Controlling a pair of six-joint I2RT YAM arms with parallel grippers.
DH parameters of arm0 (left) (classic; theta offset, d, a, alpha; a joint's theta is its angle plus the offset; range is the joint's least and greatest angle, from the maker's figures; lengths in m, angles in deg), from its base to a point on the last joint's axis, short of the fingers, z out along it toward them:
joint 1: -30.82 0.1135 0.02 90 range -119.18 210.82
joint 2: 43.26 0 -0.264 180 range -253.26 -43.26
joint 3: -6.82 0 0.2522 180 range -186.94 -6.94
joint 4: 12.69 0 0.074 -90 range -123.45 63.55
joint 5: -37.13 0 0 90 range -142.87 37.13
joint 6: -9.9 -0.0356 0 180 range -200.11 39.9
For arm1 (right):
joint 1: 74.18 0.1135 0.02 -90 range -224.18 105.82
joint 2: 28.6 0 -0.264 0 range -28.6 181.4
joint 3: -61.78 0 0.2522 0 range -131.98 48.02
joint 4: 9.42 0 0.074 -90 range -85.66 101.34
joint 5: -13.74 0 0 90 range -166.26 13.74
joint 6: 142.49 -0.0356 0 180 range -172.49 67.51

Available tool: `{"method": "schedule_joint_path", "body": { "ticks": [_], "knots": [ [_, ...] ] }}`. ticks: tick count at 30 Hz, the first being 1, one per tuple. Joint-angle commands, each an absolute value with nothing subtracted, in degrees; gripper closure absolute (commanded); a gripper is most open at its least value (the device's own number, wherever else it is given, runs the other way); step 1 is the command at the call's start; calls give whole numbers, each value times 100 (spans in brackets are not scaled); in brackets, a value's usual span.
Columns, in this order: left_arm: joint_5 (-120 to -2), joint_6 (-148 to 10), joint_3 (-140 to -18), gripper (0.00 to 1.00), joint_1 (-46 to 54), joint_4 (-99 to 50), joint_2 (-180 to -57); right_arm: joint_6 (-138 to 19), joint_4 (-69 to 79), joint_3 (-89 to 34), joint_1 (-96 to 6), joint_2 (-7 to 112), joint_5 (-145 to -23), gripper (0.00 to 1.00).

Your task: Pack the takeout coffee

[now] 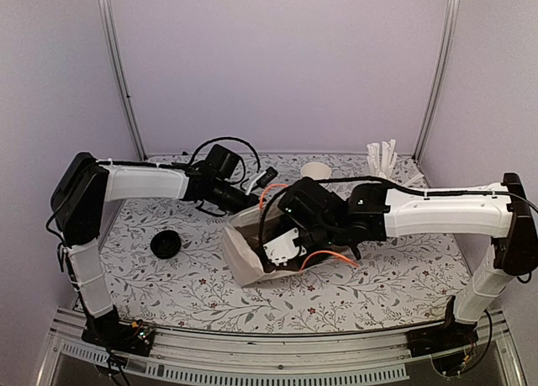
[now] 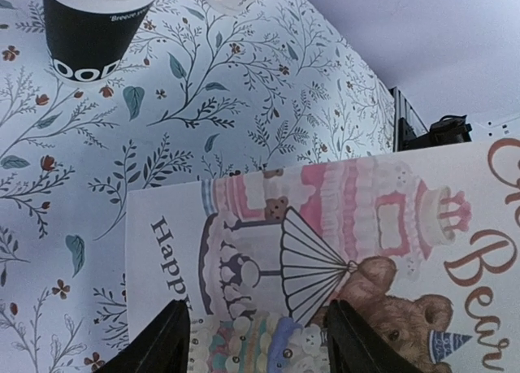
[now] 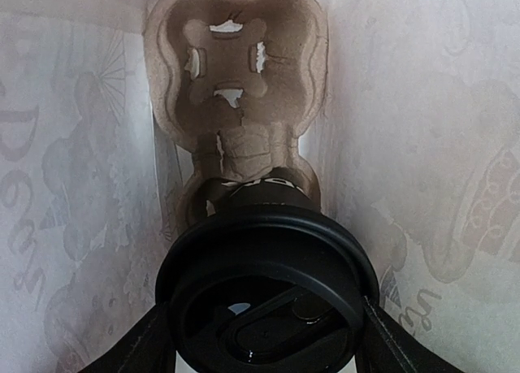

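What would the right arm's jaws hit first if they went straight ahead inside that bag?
The lidded coffee cup they grip leads, and it would first meet the brown cardboard cup tray at the far end of the bag. Depth is unclear; it may already touch.

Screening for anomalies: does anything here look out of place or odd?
A black lid lies alone on the left of the table, away from any cup. The paper bag lies tipped on its side.

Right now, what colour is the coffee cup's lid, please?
The lid is black, clearest in the right wrist view.
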State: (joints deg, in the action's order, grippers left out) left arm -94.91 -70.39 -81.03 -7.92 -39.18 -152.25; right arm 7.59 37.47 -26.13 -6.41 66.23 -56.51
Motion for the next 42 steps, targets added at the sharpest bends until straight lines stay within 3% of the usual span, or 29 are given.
{"method": "schedule_joint_path", "body": {
  "ticks": [1, 16, 34, 42],
  "knots": [
    [-9399, -6963, -8082, 40, -730, -3989, -15126, 316, 4931, -3243, -764, 7077, -6345, 56],
    [-9176, -6912, -7911, 39, -409, -3964, -14787, -399, 6920, -4524, -787, 7863, -7401, 58],
    [-9193, -6891, -7901, 39, -193, -3926, -14770, -425, 8048, -5012, -800, 8182, -8640, 58],
    [-9233, -6863, -7891, 39, -126, -3890, -14793, -394, 7661, -4659, -859, 8434, -8670, 58]
  ]
}}
